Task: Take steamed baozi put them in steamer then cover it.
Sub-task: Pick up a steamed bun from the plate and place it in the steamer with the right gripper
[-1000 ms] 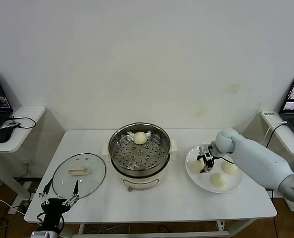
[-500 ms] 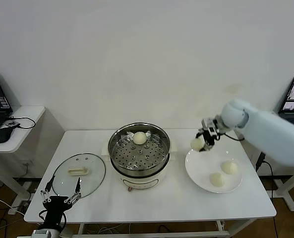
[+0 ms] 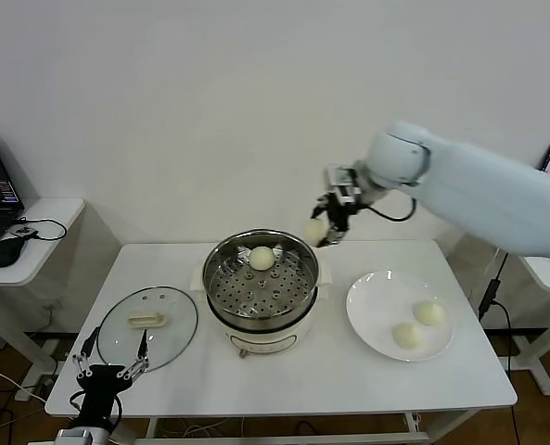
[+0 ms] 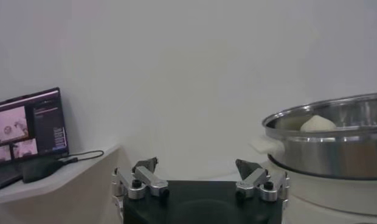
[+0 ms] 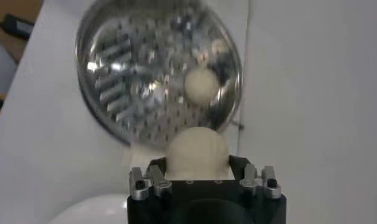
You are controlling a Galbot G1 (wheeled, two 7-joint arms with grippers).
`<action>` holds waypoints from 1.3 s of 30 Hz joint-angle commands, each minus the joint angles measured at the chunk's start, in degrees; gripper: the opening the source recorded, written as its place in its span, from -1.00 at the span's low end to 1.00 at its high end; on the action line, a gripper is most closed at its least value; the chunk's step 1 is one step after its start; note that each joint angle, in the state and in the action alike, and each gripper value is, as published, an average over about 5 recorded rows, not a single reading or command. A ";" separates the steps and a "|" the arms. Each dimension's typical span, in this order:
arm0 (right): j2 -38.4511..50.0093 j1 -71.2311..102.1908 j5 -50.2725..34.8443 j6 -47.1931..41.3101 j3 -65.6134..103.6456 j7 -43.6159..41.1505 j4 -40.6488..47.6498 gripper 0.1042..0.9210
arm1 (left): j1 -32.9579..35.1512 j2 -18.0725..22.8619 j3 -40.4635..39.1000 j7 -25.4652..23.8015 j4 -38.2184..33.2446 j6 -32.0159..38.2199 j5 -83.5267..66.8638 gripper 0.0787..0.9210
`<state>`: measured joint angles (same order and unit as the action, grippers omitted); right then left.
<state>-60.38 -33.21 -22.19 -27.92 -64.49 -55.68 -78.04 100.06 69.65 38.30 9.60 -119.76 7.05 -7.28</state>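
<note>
Right gripper [image 3: 325, 225] clamped on one steamed baozi [image 3: 314, 229], airborne just off the steamer [image 3: 262, 283] rim, back-right side, toward counter's rear edge. One bun [image 3: 262, 258] in basket, rear. Two buns [image 3: 418, 324] on plate [image 3: 375, 311], right side. Cover [image 3: 148, 326] flat near left edge. Left gripper [image 3: 110, 374] spread wide, parked at front-left corner.

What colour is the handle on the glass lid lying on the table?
Cream-beige; the handle on the cover shows best in the head view.
</note>
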 commanded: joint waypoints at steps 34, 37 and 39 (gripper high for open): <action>-29.33 13.74 6.69 -3.00 -0.25 4.17 27.45 0.37 | -0.27 0.26 -0.03 0.03 0.12 1.08 -0.22 0.77; -28.22 13.00 7.03 -3.17 -0.36 3.40 26.16 0.49 | -0.26 0.37 -0.13 0.03 0.02 1.06 -0.20 0.77; -26.18 11.66 6.78 -3.24 -0.44 2.48 23.96 0.62 | -0.22 0.41 -0.18 0.03 -0.11 1.03 -0.18 0.77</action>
<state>-87.22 -20.95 -16.73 -31.16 -64.91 -52.20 -53.91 99.79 70.04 38.21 9.64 -119.73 8.13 -7.48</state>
